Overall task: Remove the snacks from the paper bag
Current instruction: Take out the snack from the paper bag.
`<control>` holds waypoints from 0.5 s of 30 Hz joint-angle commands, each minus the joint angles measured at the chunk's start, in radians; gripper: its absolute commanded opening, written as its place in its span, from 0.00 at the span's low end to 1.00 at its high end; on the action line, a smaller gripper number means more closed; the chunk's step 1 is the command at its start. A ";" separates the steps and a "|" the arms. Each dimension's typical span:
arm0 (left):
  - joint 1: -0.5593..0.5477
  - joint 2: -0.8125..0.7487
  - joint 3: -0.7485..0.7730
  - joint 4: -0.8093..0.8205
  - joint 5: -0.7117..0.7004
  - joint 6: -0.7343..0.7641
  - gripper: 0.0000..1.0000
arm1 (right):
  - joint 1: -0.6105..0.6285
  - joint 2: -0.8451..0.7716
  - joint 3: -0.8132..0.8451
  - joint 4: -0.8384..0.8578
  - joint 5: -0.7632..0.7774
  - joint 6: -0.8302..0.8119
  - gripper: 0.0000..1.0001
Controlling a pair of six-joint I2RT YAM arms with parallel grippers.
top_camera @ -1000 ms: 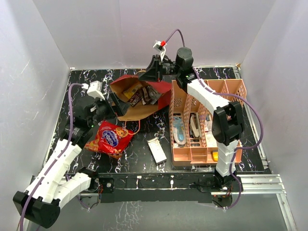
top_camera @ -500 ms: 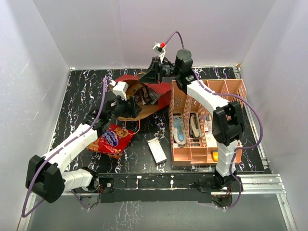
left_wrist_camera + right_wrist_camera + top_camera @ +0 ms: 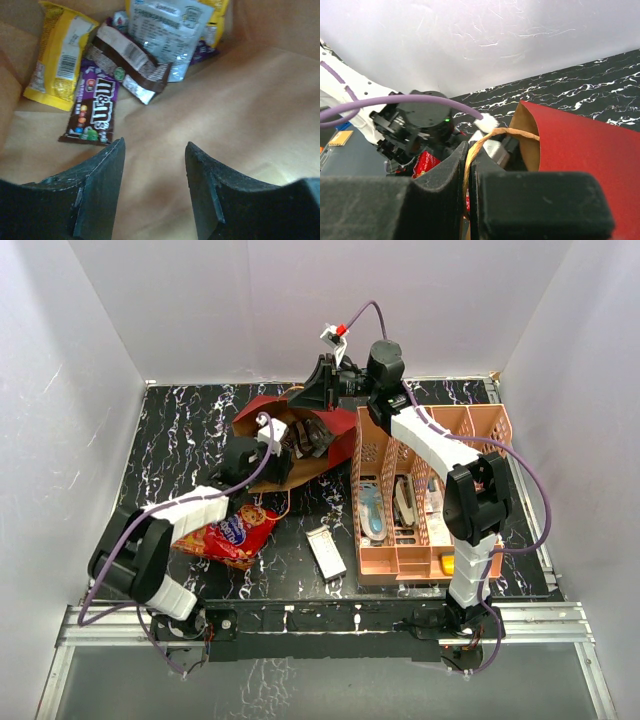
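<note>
The dark red paper bag [image 3: 345, 425] lies on its side at the back, its mouth facing the front. My right gripper [image 3: 308, 392] is shut on its tan cord handle [image 3: 492, 136] and holds the mouth up; the bag's red wall [image 3: 580, 145] shows beside it. My left gripper [image 3: 154, 145] is open and empty inside the bag [image 3: 240, 100], over the brown kraft floor. Ahead of it lie a purple packet [image 3: 95, 107], a yellow packet [image 3: 60, 55], a brown wrapper [image 3: 127, 60] and a clear packet [image 3: 172, 30]. The large red cookie bag [image 3: 230, 532] lies on the table outside the bag.
The pink organizer rack [image 3: 425, 495] with stationery stands right of the bag. A small white box [image 3: 326, 552] lies in front, near the rack. The black marbled table [image 3: 170, 430] is walled by white panels.
My left arm has swung from beside the red cookie bag towards the back right, and its gripper has gone into the bag's mouth. The right gripper has kept its hold on the handle.
</note>
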 commanded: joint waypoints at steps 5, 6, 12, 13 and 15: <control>0.055 0.197 0.158 0.048 0.029 0.065 0.49 | 0.000 -0.076 0.009 0.045 0.005 -0.004 0.08; 0.055 0.219 0.177 0.047 0.024 0.065 0.51 | 0.000 -0.076 0.010 0.044 0.006 -0.005 0.08; 0.054 0.325 0.252 0.026 -0.067 0.112 0.57 | -0.001 -0.069 0.024 0.038 0.007 -0.006 0.08; 0.054 0.340 0.265 0.017 -0.077 0.115 0.59 | 0.000 -0.069 0.024 0.038 0.008 -0.006 0.08; 0.054 0.370 0.295 -0.007 -0.098 0.117 0.64 | 0.000 -0.067 0.028 0.036 0.010 -0.006 0.08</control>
